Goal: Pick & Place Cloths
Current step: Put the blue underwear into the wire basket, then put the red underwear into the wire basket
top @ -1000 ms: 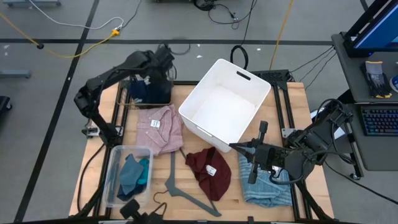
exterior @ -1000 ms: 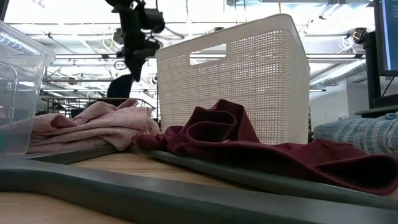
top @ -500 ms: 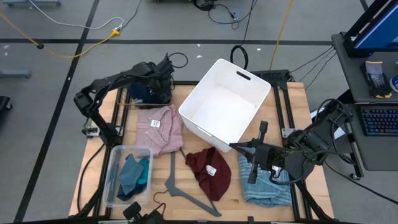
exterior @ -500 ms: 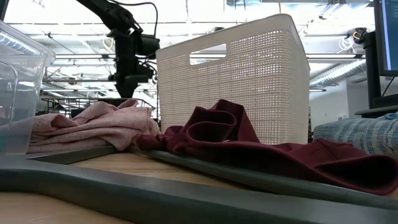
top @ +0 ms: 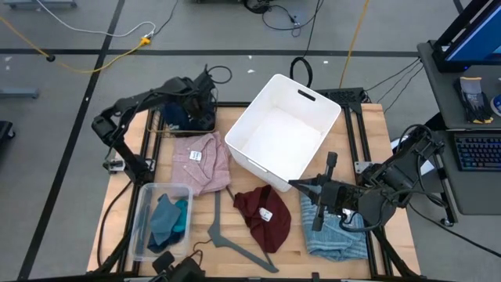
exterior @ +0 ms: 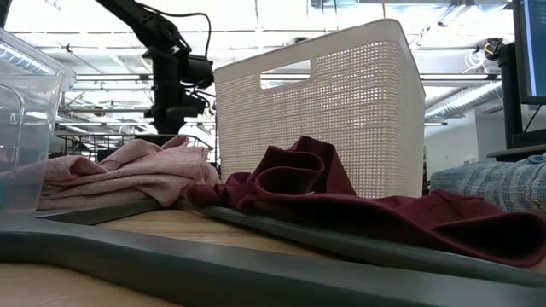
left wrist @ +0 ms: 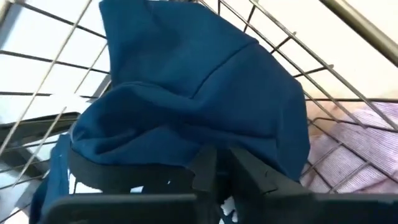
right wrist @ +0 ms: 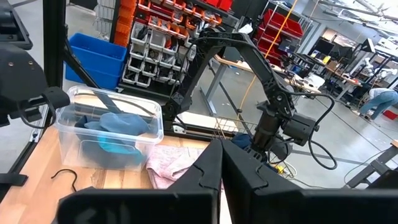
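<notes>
My left gripper (top: 202, 114) is down in the wire basket (top: 156, 117) at the table's far left corner. It is slightly open and opening among the dark navy cloth (left wrist: 186, 81), which lies heaped in the basket (top: 176, 117). The pink cloth (top: 202, 160) lies flat just nearer than the basket. The maroon cloth (top: 264, 213) and the light-blue ribbed cloth (top: 333, 235) rest on the table's near right part. Teal pieces (top: 168, 219) lie in a clear box. My right gripper (top: 301, 186) is shut and hovers between the maroon and light-blue cloths. My left gripper (left wrist: 221, 165) comes from above, pointing down into the basket. Its slightly open fingertips are in a fold of the navy cloth (left wrist: 186, 163) at the near edge of the heap. How many layers it has cannot be told. The cloth's bulk rests on the basket's wires.
The white perforated bin (top: 250, 106) stands at the table's far middle, close to the left arm. A grey hanger (top: 235, 239) lies between the clear box (top: 145, 196) and the maroon cloth. The basket's wire walls (left wrist: 298, 37) surround my left gripper.
My left gripper has come down from above the basket into it, onto the navy cloth, shifting slightly toward the table's near edge. My right arm has kept still.
</notes>
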